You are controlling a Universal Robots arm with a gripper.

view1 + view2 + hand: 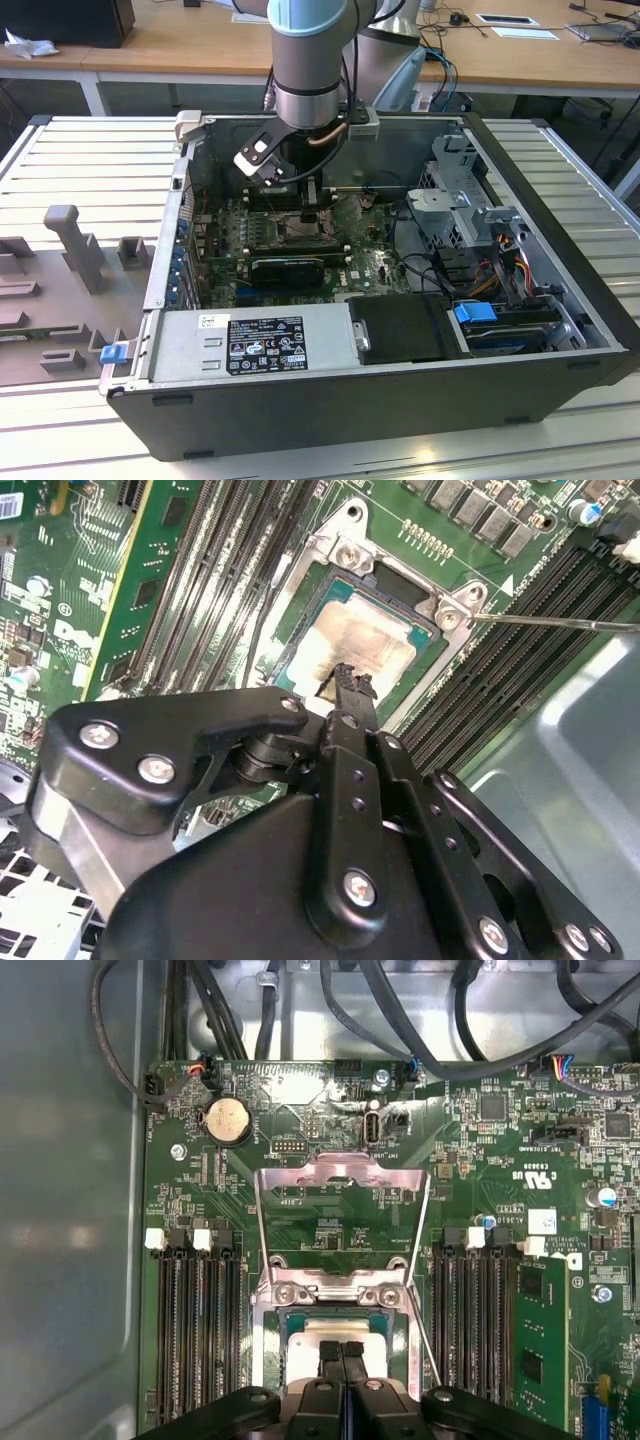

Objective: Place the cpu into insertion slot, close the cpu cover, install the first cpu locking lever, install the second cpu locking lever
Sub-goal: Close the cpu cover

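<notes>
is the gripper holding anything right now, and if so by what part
Nothing, it seems: the gripper is shut with nothing between its tips, just over the cpu lying flat in the insertion slot.

Black jaws sit over a pale silver cpu (pixel 305 1335) edged in teal. Beyond them, the silvery cpu cover (pixel 340 1173) gleams against the green motherboard (pixel 470 1175). Black ribbed memory slots (pixel 195 1330) flank both sides.
</notes>
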